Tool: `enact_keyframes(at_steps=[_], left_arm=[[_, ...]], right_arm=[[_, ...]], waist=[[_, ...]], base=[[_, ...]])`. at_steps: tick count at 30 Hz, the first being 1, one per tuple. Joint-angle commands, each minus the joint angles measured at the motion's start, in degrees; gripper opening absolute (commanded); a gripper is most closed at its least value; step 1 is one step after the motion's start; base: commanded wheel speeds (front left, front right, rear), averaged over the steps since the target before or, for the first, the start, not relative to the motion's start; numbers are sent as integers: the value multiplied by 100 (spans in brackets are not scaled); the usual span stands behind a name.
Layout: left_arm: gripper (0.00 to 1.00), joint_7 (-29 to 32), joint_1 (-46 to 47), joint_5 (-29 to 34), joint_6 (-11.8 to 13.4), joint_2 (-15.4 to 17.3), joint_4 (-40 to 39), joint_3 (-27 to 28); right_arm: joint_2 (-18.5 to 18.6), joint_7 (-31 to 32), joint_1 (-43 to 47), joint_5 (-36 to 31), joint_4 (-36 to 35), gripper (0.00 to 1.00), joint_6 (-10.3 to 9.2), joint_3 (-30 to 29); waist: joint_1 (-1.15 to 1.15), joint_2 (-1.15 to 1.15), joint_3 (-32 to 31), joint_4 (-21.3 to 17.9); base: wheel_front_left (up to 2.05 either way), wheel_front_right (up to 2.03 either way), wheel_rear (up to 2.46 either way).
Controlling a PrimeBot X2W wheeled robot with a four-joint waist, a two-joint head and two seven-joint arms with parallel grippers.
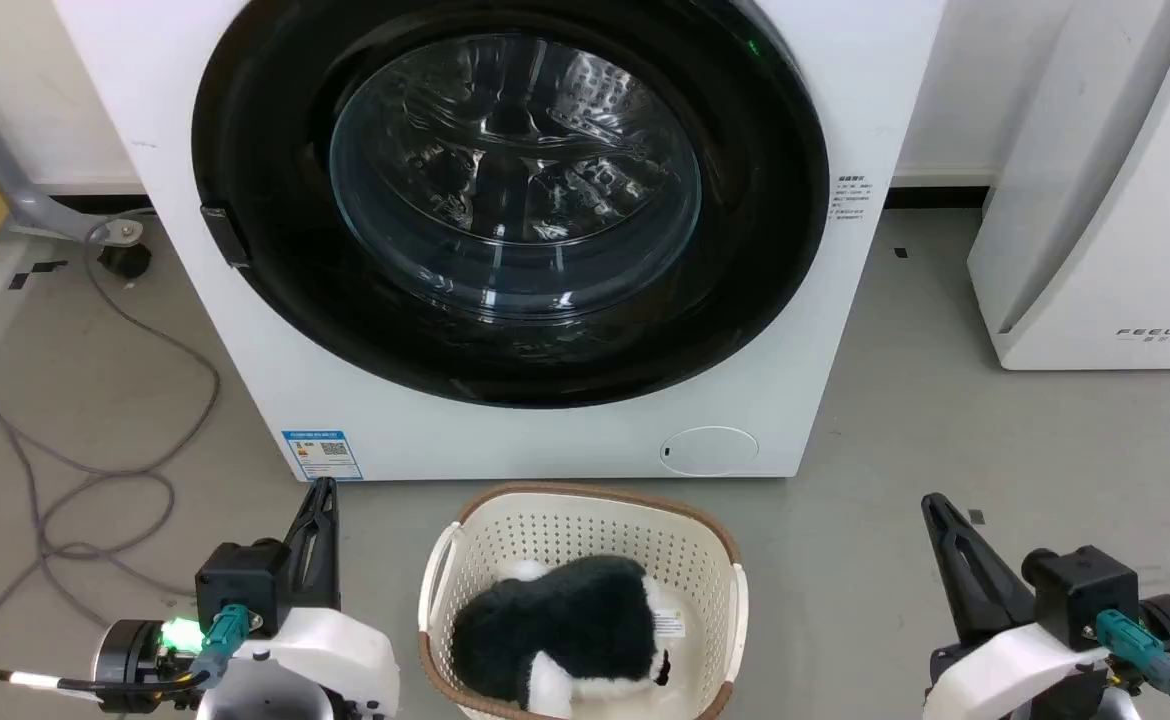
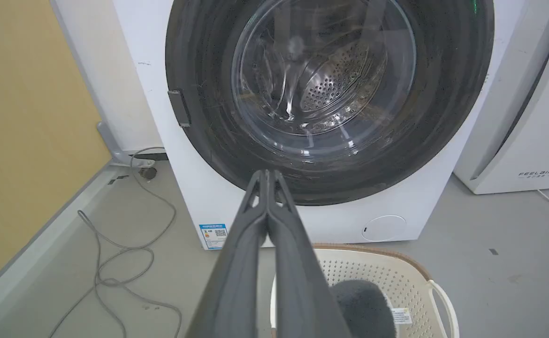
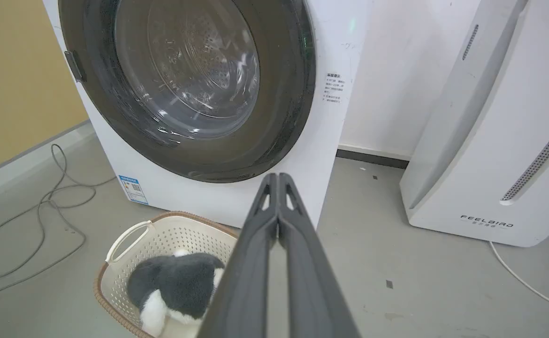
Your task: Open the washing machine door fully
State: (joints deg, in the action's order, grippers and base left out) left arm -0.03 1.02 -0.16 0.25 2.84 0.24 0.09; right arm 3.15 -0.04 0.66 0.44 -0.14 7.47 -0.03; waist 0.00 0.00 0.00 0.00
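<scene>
While left gripper [image 1: 323, 492] and right gripper [image 1: 935, 506] pinch together, door [image 1: 510, 190] faces front — flush.

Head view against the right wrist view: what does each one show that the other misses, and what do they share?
Head view's own: the left gripper, shut, and the round cover low on the washing machine. Right wrist view's own: the FEELBIRD lettering whole. Shared: the closed washing machine door, blue label, basket with the plush toy, and the right gripper, shut.
</scene>
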Motion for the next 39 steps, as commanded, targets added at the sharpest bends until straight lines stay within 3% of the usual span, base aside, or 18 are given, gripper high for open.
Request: enact_keyframes(at_steps=[1, 16, 17, 35, 36, 37, 39], left_arm=[[0, 3, -102, 16, -25, 4, -24, -9], [0, 3, -102, 16, -25, 4, -24, -9], [100, 0, -1, 0, 0, 0, 0, 1], [100, -168, 27, -89, 143, 0, 32, -83], [100, -180, 29, -95, 153, 0, 32, -88], [100, -192, 32, -100, 162, 0, 33, -94], [100, -216, 37, -111, 181, 1, 35, -104]], right_arm=[[-27, 4, -66, -44, 14, 0, 2, 3], [-27, 4, -66, -44, 14, 0, 2, 3], [0, 0, 0, 0, 1, 100, 0, 0], [-2, -168, 19, 374, -111, 100, -1, -127], [-2, -180, 19, 413, -120, 38, -1, -136], [-3, -192, 19, 458, -126, 0, -1, -140], [-3, -216, 17, 544, -139, 0, -1, -153]], waist=[[0, 0, 0, 0], [0, 0, 0, 0], [0, 0, 0, 0], [0, 0, 24, 0], [0, 0, 28, 0], [0, 0, 31, 1], [0, 0, 39, 2]], base=[[0, 0, 0], [0, 0, 0], [0, 0, 0], [0, 0, 0], [0, 0, 0], [0, 0, 0], [0, 0, 0]])
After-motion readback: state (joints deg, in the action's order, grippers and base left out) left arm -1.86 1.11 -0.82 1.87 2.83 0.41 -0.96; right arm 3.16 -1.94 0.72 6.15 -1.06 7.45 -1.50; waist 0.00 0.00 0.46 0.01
